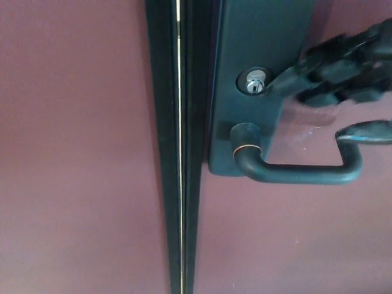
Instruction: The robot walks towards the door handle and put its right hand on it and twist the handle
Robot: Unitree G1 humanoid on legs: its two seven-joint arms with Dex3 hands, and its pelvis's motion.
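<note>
A black lever door handle (294, 173) lies level on a dark plate (257, 37) of the maroon door, with a silver keyhole (255, 81) above its pivot. My right hand (343, 79) comes in from the upper right and is open. Its two fingers (318, 67) stretch above the lever, tips close to the keyhole. The thumb (367, 131) sits at the lever's upturned far end, seemingly touching it. Nothing is clasped. My left hand does not show.
A dark vertical door frame strip (177, 147) with a thin bright gap runs down left of the plate. Maroon door panels (73, 153) fill both sides.
</note>
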